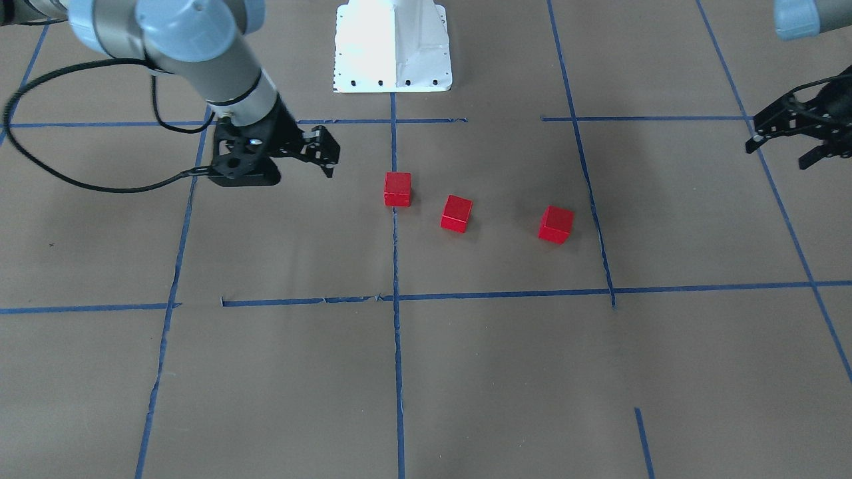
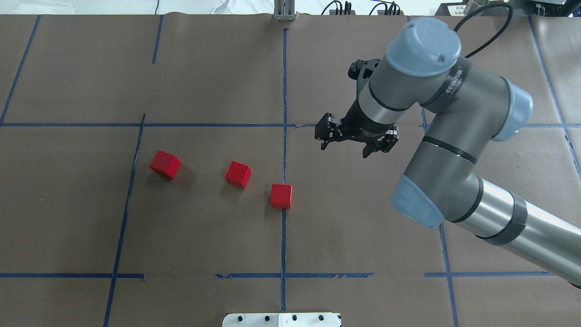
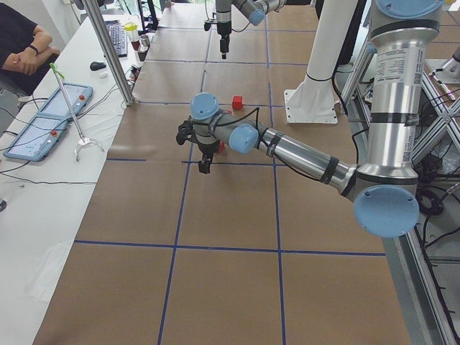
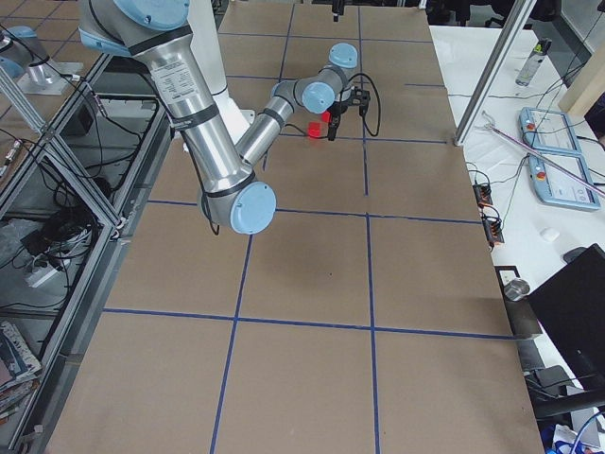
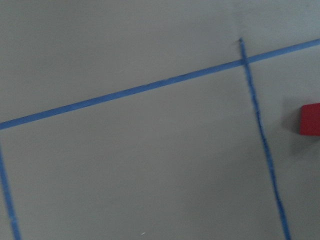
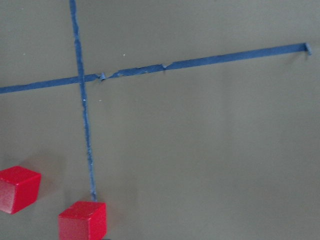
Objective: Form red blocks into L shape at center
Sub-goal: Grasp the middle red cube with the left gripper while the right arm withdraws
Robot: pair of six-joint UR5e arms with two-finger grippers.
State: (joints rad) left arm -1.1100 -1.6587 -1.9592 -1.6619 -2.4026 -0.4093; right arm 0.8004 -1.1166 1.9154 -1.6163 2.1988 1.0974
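While both arms hang clear of the work, I see the red blocks (image 2: 238, 174) lying apart from one another in a slanted row on the brown paper (image 2: 204, 227), none of them touching. They are three small cubes, alike in size, bright red with dull matte faces. The tops read lighter and the sides a shade darker, and each throws a soft shadow on the paper. The nearest block (image 2: 281, 196) sits squared to the grid and straddles the thin blue center line (image 2: 284, 91), with most of it on the robot's left side of the tape. In the right wrist view it covers the end of that line. The middle block (image 1: 456, 213) lies near it on the left, turned at an angle. The outer block (image 2: 165, 164), also turned, lies farther left again, just beside the next tape line (image 2: 132, 181). My right gripper (image 2: 344, 151) hovers on the right of the center line, about as far from the base as the row and apart from the nearest block. Its two fingers are spread wide with nothing between them. My left gripper (image 1: 775, 156) hangs far out on the robot's left, well apart from the outer block. Its fingers are also parted and empty.
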